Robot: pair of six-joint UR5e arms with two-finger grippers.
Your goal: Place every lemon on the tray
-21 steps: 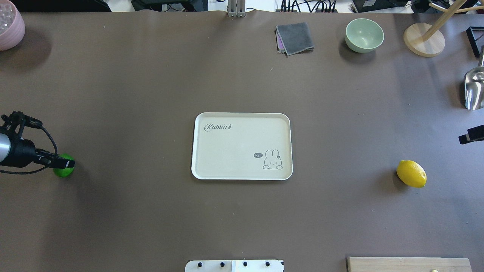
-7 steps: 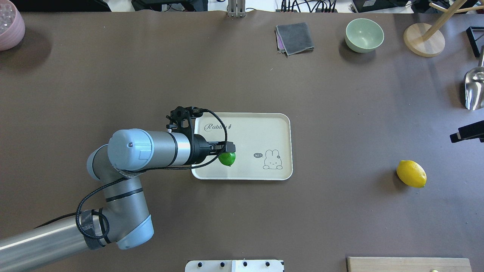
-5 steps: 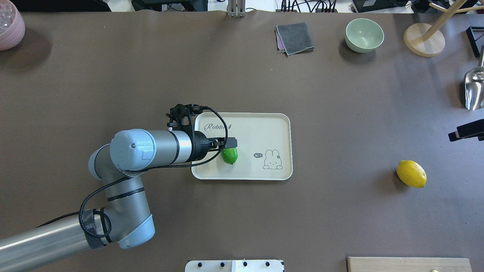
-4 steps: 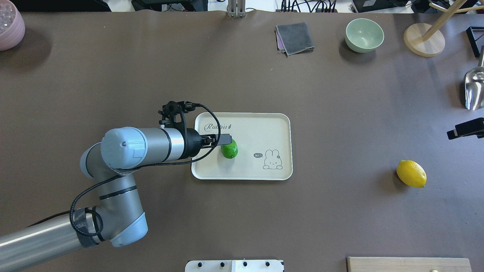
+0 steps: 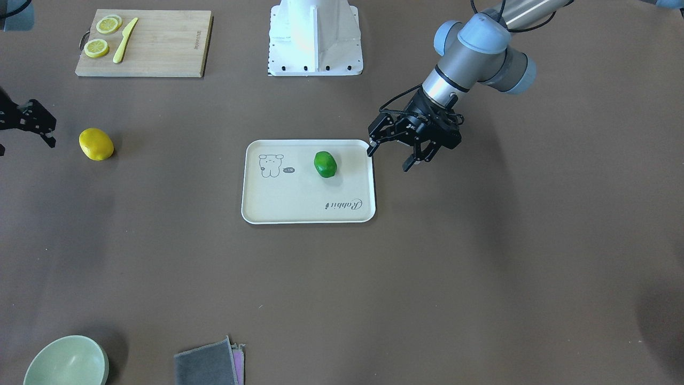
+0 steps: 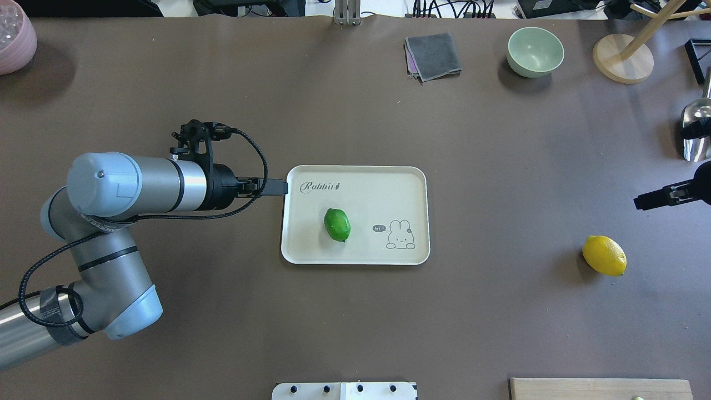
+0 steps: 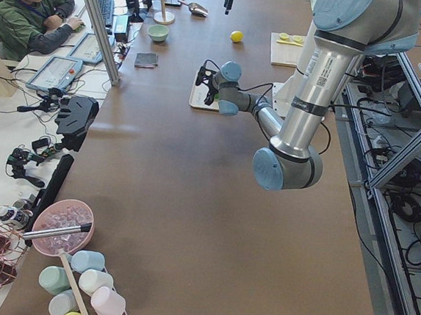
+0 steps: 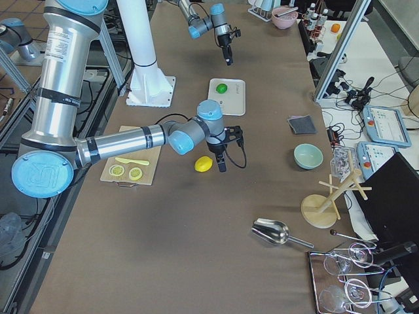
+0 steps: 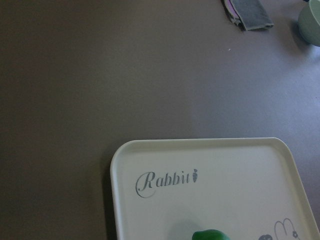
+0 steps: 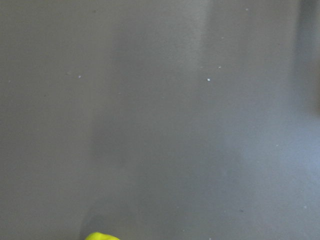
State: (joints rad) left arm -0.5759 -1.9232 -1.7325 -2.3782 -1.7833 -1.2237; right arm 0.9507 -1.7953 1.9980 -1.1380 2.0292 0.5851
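Note:
The green lemon (image 6: 337, 224) lies free on the beige Rabbit tray (image 6: 355, 168), left of its middle; it also shows in the front view (image 5: 325, 163). My left gripper (image 6: 276, 188) is open and empty, raised just outside the tray's left edge (image 5: 388, 159). The left wrist view shows the tray (image 9: 200, 150) and the green lemon's top (image 9: 210, 235). The yellow lemon (image 6: 604, 255) lies on the table far right of the tray. My right gripper (image 6: 645, 202) is open above the table, beside it and apart (image 5: 26, 145). The yellow tip shows in the right wrist view (image 10: 102, 236).
A cutting board (image 5: 160, 45) with lemon slices and a pale knife lies near the robot base. A green bowl (image 6: 535, 51), a grey cloth (image 6: 433, 55), a wooden stand (image 6: 622, 58) and a metal scoop (image 6: 695, 133) are at the far right. A pink bowl (image 6: 14, 39) is far left.
My left gripper carried the green lemon from the table's left onto the tray, let it go and drew back off the tray's left edge. The right gripper moved inward near the yellow lemon.

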